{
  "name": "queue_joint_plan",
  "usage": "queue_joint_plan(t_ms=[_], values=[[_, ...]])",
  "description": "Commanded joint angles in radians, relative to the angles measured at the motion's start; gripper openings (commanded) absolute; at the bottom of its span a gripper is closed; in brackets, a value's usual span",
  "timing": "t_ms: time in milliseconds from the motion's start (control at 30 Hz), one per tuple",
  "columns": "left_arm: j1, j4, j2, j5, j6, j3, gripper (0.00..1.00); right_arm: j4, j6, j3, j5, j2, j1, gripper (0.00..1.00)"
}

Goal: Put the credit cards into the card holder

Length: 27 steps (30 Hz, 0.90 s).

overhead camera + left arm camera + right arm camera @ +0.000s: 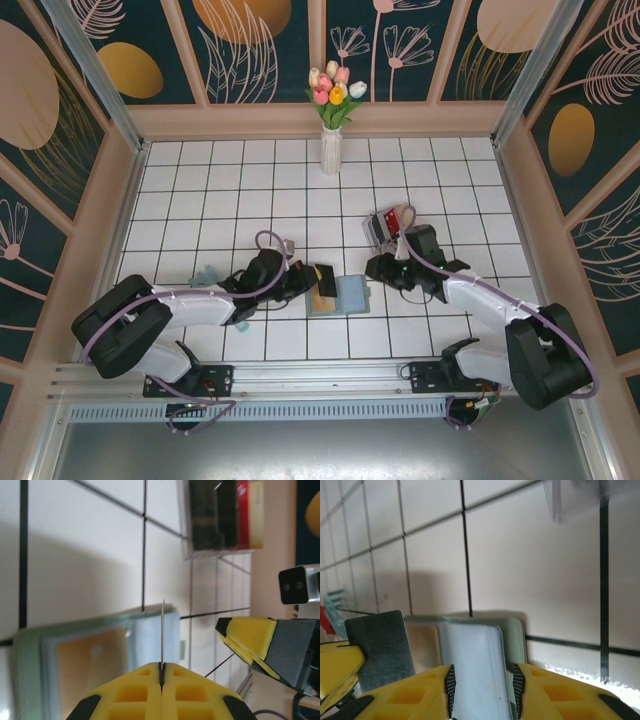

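The card holder (350, 296) lies opened flat on the counter (230, 190), pale inside up, with what looks like a tan card (85, 665) in the half nearer the left end effector (161, 666). That end effector is clamped tight on a thin dark card (163, 630), held edge-on just over the holder. The right end effector (482, 675) sits at the holder's far side, its fingers part open with the pale panel showing between them; we cannot tell whether they touch it. We judge the main risk is the holder skating on the smooth tile when the card's edge pushes in, since nothing clearly pins it. The grip takes only the card's end, so it may pivot and miss the slot. Both end effectors crowd the holder and could clash
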Motion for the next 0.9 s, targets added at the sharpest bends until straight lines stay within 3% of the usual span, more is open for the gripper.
queue_joint_plan(t_ms=[0, 433, 667, 867], values=[[-0.030, -0.047, -0.012, -0.095, -0.004, -0.010, 0.00, 0.046, 0.023, -0.012, 0.073, 0.026, 0.056, 0.39], [-0.069, -0.012, 0.108, -0.088, 0.009, 0.058, 0.00, 0.058, 0.020, -0.023, 0.114, 0.105, 0.096, 0.40], [-0.073, -0.037, 0.089, -0.135, -0.024, 0.015, 0.00, -0.060, -0.047, 0.040, 0.252, 0.044, 0.164, 0.61], [-0.073, -0.048, 0.088, -0.136, -0.018, 0.015, 0.00, -0.106, -0.068, 0.102, 0.357, 0.158, 0.242, 0.63]])
